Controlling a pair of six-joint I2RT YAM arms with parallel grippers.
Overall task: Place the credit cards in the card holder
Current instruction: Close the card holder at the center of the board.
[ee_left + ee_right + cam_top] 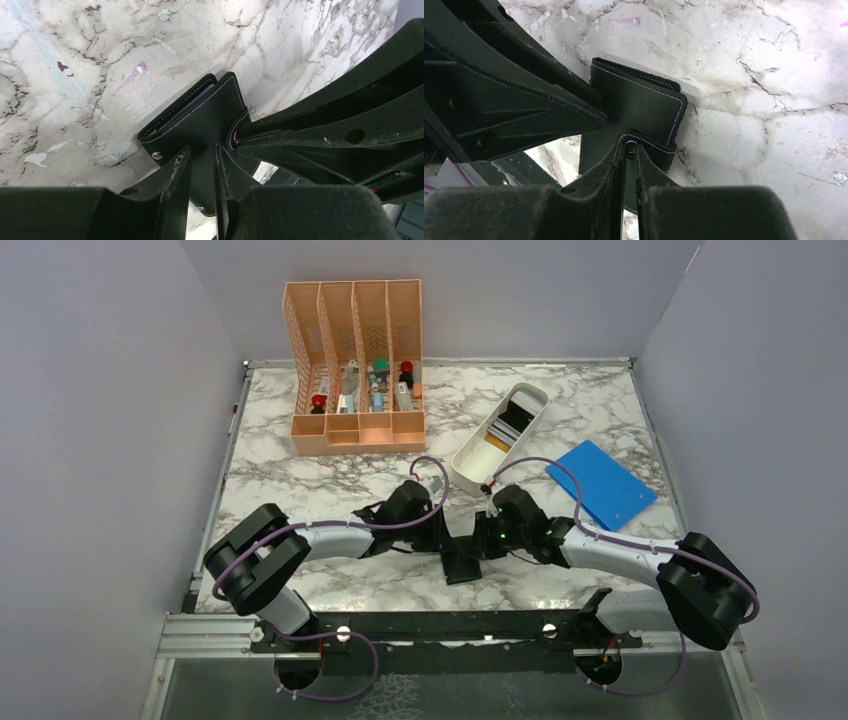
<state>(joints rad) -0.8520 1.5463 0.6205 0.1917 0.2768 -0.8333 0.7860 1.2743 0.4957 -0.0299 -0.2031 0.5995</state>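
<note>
The black card holder (462, 562) lies on the marble table between my two grippers. In the left wrist view the card holder (200, 117) is folded, and my left gripper (202, 162) is shut on one of its black flaps. In the right wrist view my right gripper (629, 150) is shut on the snap tab at the near edge of the card holder (639, 102). Several credit cards (503, 428), one of them tan, lie in the long white tray (472, 462) behind the grippers. A thin bluish edge shows between the holder's leaves; I cannot tell what it is.
A peach slotted desk organizer (355, 370) with small items stands at the back left. A large flat blue rectangle (600, 483) lies at the right, next to the tray. Grey walls enclose the table on three sides.
</note>
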